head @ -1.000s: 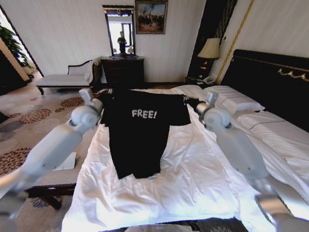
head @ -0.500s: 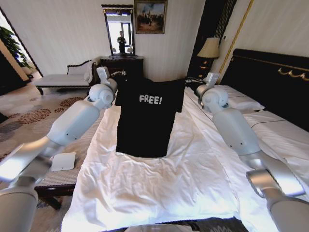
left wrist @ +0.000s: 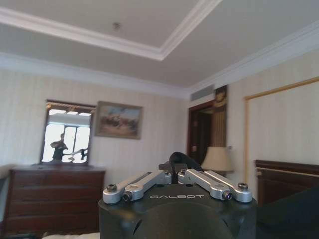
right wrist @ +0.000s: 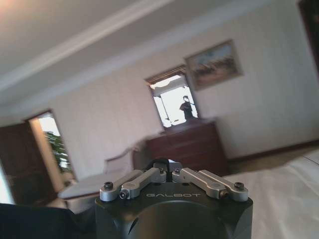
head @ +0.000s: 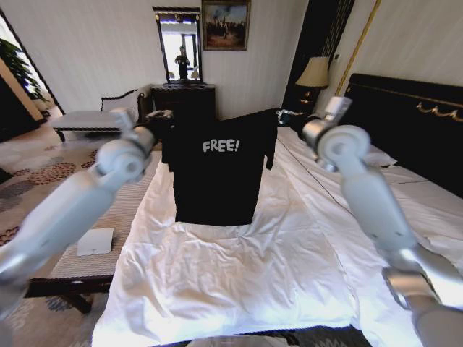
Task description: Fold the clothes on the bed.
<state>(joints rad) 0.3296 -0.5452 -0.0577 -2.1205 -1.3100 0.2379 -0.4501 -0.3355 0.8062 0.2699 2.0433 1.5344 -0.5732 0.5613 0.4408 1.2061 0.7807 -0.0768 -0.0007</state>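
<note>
The clothes, one black T-shirt [head: 217, 177] with white "FREE!" lettering, hang upright between my two raised grippers over the white bed [head: 239, 282]. Its hem just brushes the duvet. My left gripper [head: 163, 115] is shut on one shoulder of the shirt, and my right gripper [head: 284, 113] is shut on the other. Seen from the left wrist, the left gripper [left wrist: 173, 172] has its fingers pressed together on a dark bit of cloth, with more black cloth [left wrist: 291, 209] beside it. The right wrist view shows the right gripper [right wrist: 167, 170] closed the same way, with black cloth [right wrist: 35, 221] at the edge.
A pale striped bench [head: 87, 260] carrying a small white box [head: 95, 241] stands along the bed's left side. The dark headboard [head: 405, 123] and pillows [head: 380, 155] are on the right. A chaise [head: 90, 119], dresser [head: 184, 101] and lamp [head: 315, 72] line the far wall.
Both arms have lifted the shirt higher; its lower part came off the duvet and it now hangs straight, with only the hem touching. The left arm swung outward to the left.
</note>
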